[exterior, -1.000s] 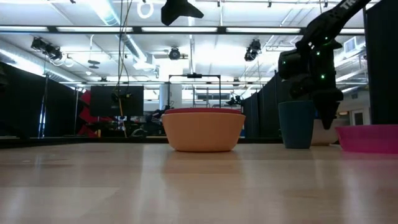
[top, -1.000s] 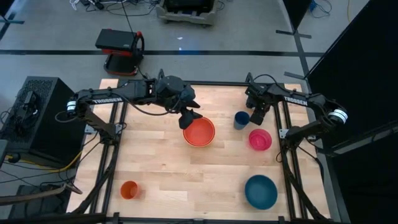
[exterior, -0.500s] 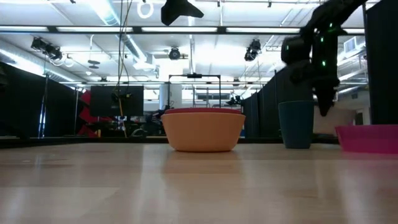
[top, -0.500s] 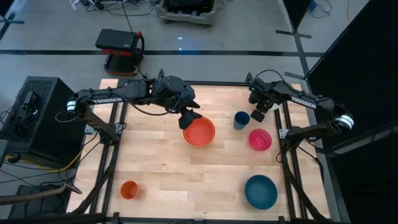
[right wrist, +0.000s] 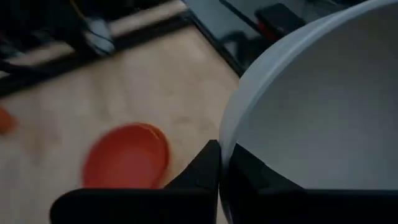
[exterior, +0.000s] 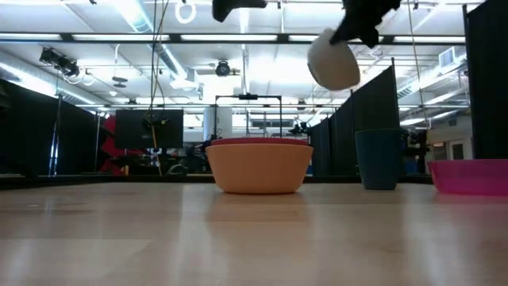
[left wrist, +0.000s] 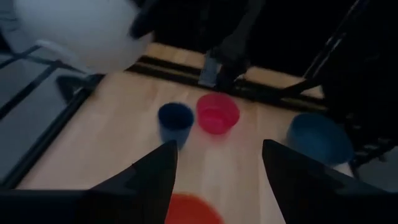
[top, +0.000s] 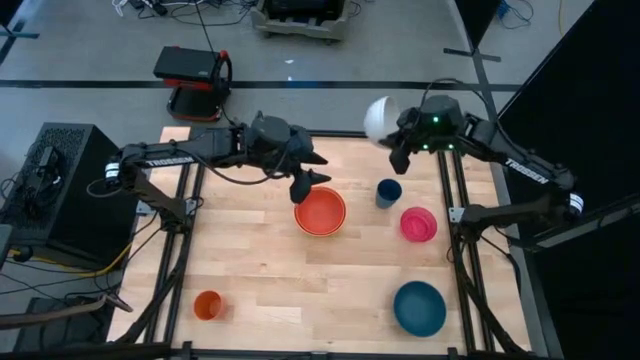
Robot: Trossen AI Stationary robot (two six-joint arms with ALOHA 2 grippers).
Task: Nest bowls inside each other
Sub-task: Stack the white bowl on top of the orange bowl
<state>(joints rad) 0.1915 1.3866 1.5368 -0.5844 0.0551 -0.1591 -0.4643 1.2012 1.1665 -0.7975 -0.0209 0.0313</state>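
My right gripper (top: 397, 138) is high over the table's far edge, shut on the white bowl (top: 380, 120), which also shows in the low view (exterior: 332, 62). The red-orange bowl (top: 320, 212) sits nested in the yellow-orange bowl (exterior: 258, 171) at the table's middle. My left gripper (top: 310, 172) hovers open above that stack's far-left rim, holding nothing. The magenta-pink bowl (top: 418, 224) and the teal bowl (top: 419, 307) rest on their bases at the right. My right gripper pinches the white bowl's rim (right wrist: 227, 144), one finger (right wrist: 252, 169) inside the bowl and the other outside its wall. The fingers slant down from the table's right toward its left. The bowl is lifted clear and tilted, its underside turned toward the left arm.
A dark-blue cup (top: 388, 192) stands upright between the stack and the magenta-pink bowl. A small orange cup (top: 208, 304) stands near the front left corner. Bare wood lies across the table's left half and front middle.
My right gripper has risen steeply from beside the dark-blue cup and swung toward the far edge and the left, tipping up from pointing steeply down. The white bowl has come up with it, lifted clear of the table. My left gripper has risen a little.
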